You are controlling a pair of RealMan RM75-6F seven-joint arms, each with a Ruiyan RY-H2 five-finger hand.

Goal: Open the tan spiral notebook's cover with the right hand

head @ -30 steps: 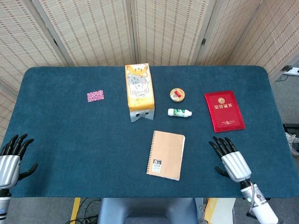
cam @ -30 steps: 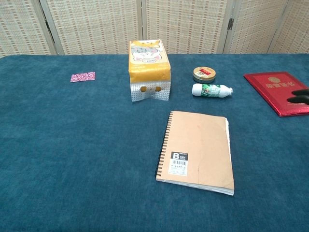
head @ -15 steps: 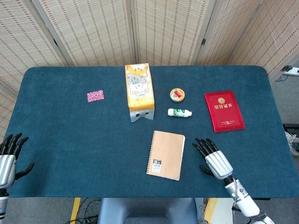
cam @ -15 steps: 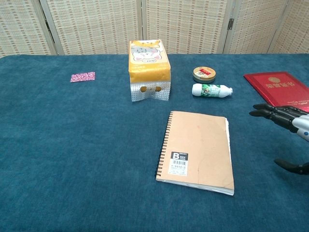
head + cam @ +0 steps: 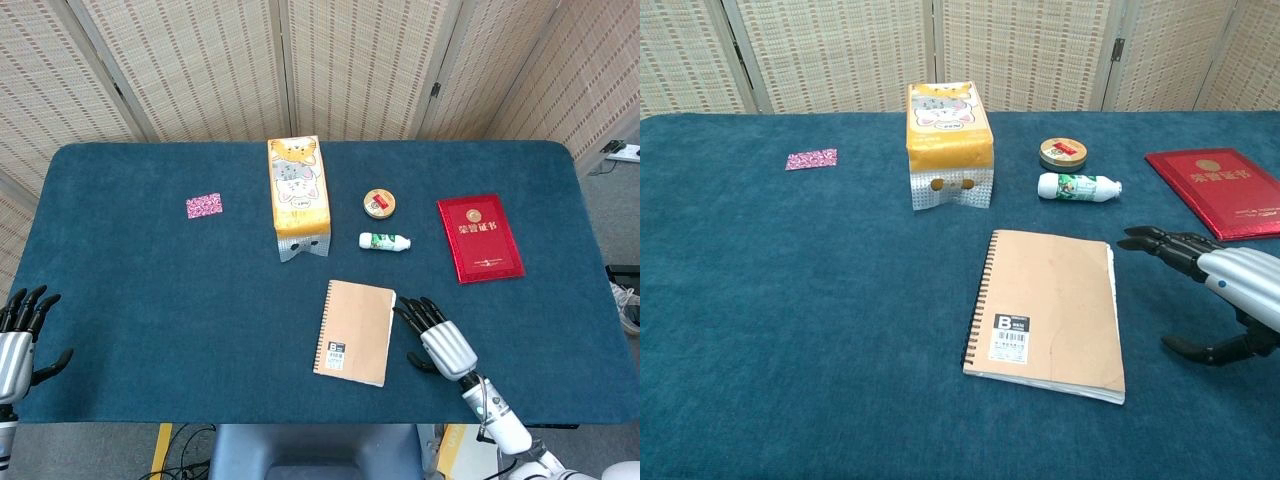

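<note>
The tan spiral notebook (image 5: 355,331) (image 5: 1050,310) lies closed on the blue table, spiral at its left, a white label near its front left corner. My right hand (image 5: 437,338) (image 5: 1215,290) hovers just right of the notebook's free edge, fingers spread and pointing toward it, holding nothing; a small gap separates the fingertips from the cover. My left hand (image 5: 20,340) sits at the table's front left corner, fingers apart and empty, seen only in the head view.
Behind the notebook lie a small white bottle (image 5: 385,241) (image 5: 1078,187) and a round tin (image 5: 380,203) (image 5: 1063,153). A yellow cat-print tissue box (image 5: 297,196) (image 5: 947,145) stands centre back. A red booklet (image 5: 480,236) (image 5: 1220,190) lies right, a pink card (image 5: 204,206) (image 5: 811,159) left.
My right hand has moved left across the table, from below the red booklet to just beside the notebook's right edge. The left hand has stayed almost where it was.
</note>
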